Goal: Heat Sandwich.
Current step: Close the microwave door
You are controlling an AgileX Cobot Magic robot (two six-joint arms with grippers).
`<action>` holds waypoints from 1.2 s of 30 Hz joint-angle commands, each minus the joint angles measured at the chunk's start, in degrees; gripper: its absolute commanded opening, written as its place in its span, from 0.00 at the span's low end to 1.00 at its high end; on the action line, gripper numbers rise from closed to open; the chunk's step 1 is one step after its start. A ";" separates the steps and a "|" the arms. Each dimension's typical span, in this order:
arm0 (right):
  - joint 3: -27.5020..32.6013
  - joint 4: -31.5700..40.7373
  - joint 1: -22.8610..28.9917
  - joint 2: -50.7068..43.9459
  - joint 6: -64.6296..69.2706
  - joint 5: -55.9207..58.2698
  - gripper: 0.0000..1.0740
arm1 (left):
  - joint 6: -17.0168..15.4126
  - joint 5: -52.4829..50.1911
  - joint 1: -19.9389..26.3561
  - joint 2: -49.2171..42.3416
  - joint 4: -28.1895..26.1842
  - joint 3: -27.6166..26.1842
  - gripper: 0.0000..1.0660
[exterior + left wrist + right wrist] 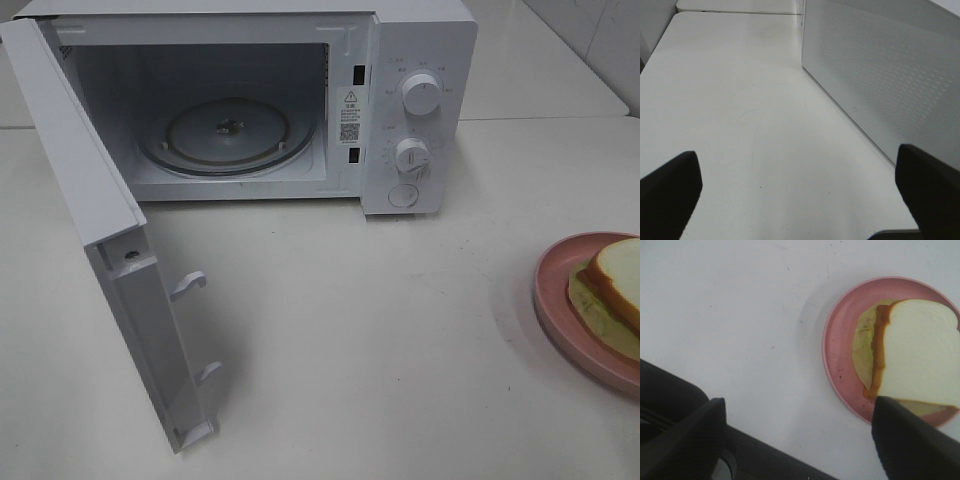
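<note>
Sandwich (917, 352) on pink plate (840, 365) sits just ahead of right hand (805, 440), nearer arm; both hands wide, empty; left hand (795, 200) beside microwave door (880, 75).

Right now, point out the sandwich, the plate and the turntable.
sandwich (920, 352), right wrist view, top bread slice.
pink plate (837, 347), right wrist view, bare rim.
glass turntable (190, 135), exterior high view, bare glass inside the microwave.

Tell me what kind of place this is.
Probably a kitchen-style test bench: a white microwave with its door swung open stands on a plain white table, a sandwich waits on a pink plate, tiled wall behind.
</note>
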 commanded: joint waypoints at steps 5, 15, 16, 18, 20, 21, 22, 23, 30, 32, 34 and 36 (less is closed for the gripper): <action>-0.23 0.40 -0.11 -8.54 -0.23 9.17 0.71 | -0.34 -0.17 0.11 -0.29 -0.06 0.23 0.92; -0.23 3.21 -9.91 -19.08 -3.44 10.43 0.71 | -0.34 -0.17 0.11 -0.29 -0.06 0.23 0.92; -0.23 3.15 -12.20 -21.60 -3.95 10.03 0.71 | -0.34 -0.17 0.11 -0.29 -0.06 0.23 0.92; -0.23 3.21 -13.01 -22.52 -3.90 9.74 0.71 | -0.34 -0.17 0.11 -0.29 -0.06 0.23 0.92; -0.23 3.32 -14.44 -24.58 -3.90 9.05 0.71 | -0.34 -0.17 0.11 -0.29 -0.06 0.23 0.92; -0.23 3.32 -16.10 -26.53 -3.90 8.88 0.71 | -0.34 -0.17 0.11 -0.29 -0.06 0.23 0.92; -0.23 3.32 -16.79 -27.33 -3.90 8.88 0.71 | -0.34 -0.17 0.11 -0.29 -0.06 0.23 0.92; -0.23 3.32 -16.79 -27.33 -3.90 8.88 0.71 | -0.34 -0.17 0.11 -0.29 -0.06 0.23 0.92; 2.41 4.93 -22.35 -33.35 -3.90 6.25 0.71 | -0.34 -0.17 0.11 -0.29 -0.06 0.23 0.92; 3.44 4.93 -22.80 -34.38 -3.90 5.84 0.71 | -0.34 -0.17 0.11 -0.29 -0.06 0.23 0.92; 5.67 4.87 -23.72 -36.10 -3.90 5.67 0.71 | -0.34 -0.17 0.11 -0.29 -0.06 0.23 0.92; 6.36 4.81 -25.15 -38.04 -3.90 3.95 0.71 | -0.34 -0.17 0.11 -0.29 -0.06 0.23 0.92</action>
